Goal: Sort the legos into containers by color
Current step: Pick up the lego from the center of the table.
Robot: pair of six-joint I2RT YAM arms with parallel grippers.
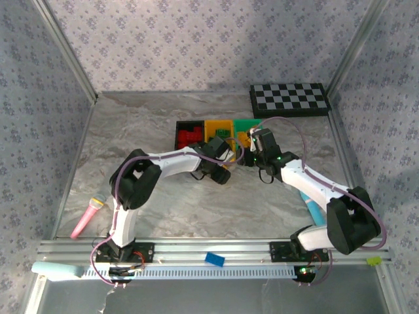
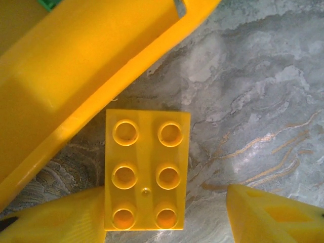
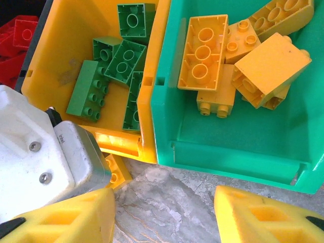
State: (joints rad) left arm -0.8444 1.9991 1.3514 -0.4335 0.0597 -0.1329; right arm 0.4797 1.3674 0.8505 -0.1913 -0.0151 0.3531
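A yellow 6-stud brick (image 2: 147, 169) lies flat on the desk (image 2: 253, 101) just beside the yellow bin (image 2: 76, 66), bracketed by the left claw (image 2: 167, 217). The claw is spread, with 1 finger touching the brick's edge and the other well apart. The right claw (image 3: 164, 212), also spread and empty, hovers near the green bin (image 3: 228, 147), which holds yellow bricks (image 3: 202, 53). A lopsided squeeze could twist the brick or shove it against the bin wall, and the 2 arms, close together, risk a bump.

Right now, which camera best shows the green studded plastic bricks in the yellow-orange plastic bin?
Right wrist view: the green studded plastic bricks lie close, studs distinct. The top view gives a tiny green patch; the left wrist catches one green sliver.
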